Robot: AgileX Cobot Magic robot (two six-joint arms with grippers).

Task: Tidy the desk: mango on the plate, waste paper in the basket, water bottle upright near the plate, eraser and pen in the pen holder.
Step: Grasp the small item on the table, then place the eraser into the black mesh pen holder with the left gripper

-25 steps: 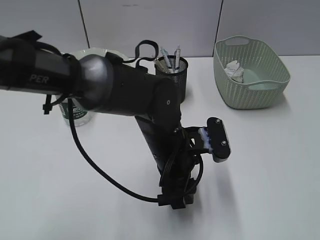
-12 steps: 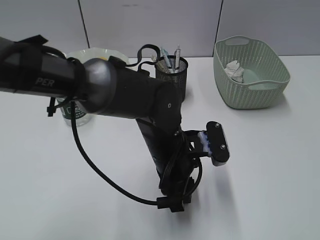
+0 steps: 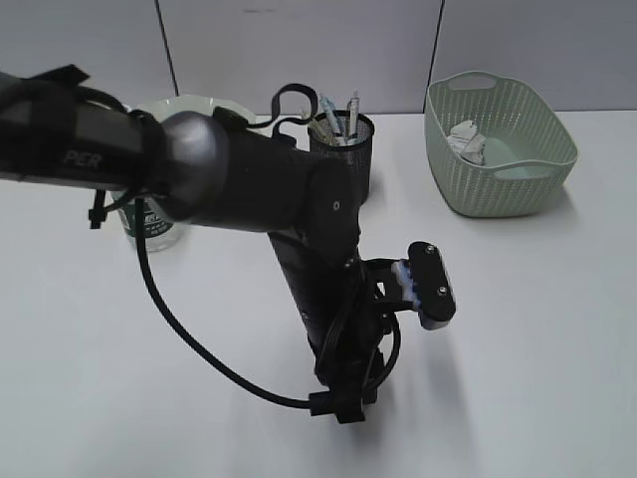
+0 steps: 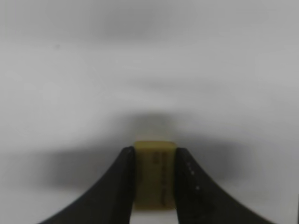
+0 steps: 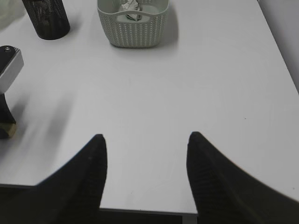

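On the white desk, the left gripper is lowered to the tabletop near the middle, and its two dark fingers are seen pressed against the two sides of a small tan eraser, which rests on the surface (printing runs along its face, too blurred to be read). In the exterior view the eraser itself is hidden behind the left arm, which reaches in from the left and bends down to the desk.

The right gripper is held with its jaws well apart and nothing between them, above the near edge of the desk toward the right.

At the far side, the black mesh pen holder stands upright with pens sticking out of it. To its right, well apart, the sage-green basket is seen with crumpled waste paper lying inside. To the left of the pen holder, the wavy-rimmed plate is partly hidden by the arm; whether the mango lies on it cannot be told. Just in front of the plate, the lower part of the water bottle is visible, standing on the desk, its green label showing.
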